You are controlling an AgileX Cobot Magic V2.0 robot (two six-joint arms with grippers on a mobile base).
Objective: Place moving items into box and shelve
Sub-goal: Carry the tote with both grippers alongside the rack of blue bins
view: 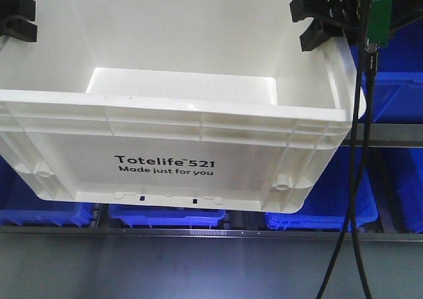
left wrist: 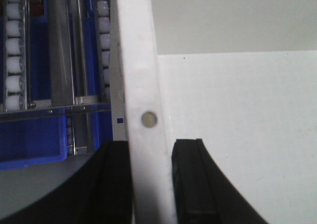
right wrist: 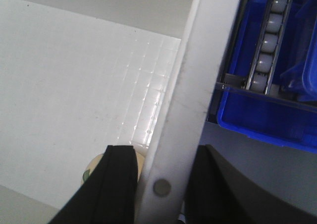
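Box (view: 178,124) rim betw both jaws, L+R sides.

I'm getting bright, even light from above; the box (view: 198,124) blows out white on its floor, with a glare patch there. Below it the shelf edge (view: 211,266) sits dim and grey. Both wrist views are soft, and my gripper fingers (left wrist: 190,184) read as featureless black, blurred up close.
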